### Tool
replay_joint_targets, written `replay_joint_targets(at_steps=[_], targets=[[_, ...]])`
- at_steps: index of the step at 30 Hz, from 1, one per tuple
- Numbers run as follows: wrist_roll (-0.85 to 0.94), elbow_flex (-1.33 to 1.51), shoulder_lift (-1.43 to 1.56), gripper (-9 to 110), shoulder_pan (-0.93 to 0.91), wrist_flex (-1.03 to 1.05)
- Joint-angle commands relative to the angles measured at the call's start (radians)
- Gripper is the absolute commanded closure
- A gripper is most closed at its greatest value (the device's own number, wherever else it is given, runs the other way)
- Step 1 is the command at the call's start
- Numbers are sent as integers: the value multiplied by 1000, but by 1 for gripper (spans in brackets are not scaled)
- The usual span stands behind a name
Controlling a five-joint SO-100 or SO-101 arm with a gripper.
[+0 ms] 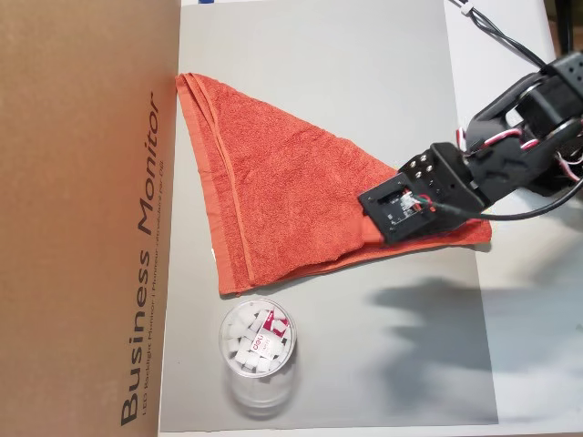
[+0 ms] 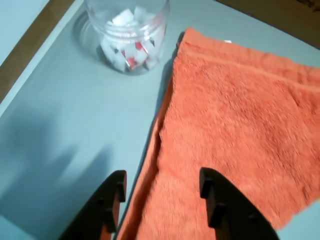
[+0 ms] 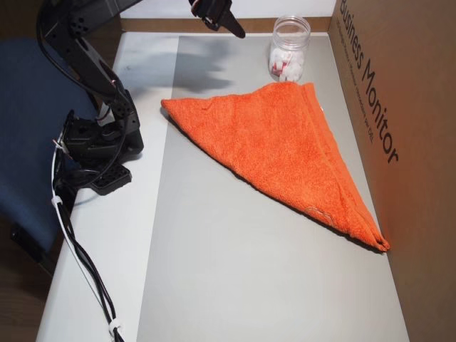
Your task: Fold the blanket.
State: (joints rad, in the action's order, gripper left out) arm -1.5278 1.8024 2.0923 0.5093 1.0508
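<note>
on the grey mat (image 3: 235,271), terry blanket (image 3: 285,153) folded triangular

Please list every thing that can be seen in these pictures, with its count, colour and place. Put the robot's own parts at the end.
blanket: one, orange-red, folded into a triangle on the grey mat.
jar: one, clear plastic, holding white and red pieces, on the mat beside the blanket's corner.
mat: one, grey, covering the middle of the table.
cardboard box: one, brown, printed "Business Monitor", along the mat's edge.
cables: black, running from the arm's base.
arm: one, black, beside the mat.
claw: one, black, open, over the blanket's edge in the wrist view.
</note>
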Motion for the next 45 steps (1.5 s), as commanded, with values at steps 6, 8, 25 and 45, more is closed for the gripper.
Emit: replay_joint_targets(at_steps=[6, 8, 25, 45], targets=[[296, -6, 172, 87, 3, 218], [385, -6, 183, 87, 3, 235], [1060, 18, 179, 87, -109, 414], [1330, 166, 178, 87, -72, 589]])
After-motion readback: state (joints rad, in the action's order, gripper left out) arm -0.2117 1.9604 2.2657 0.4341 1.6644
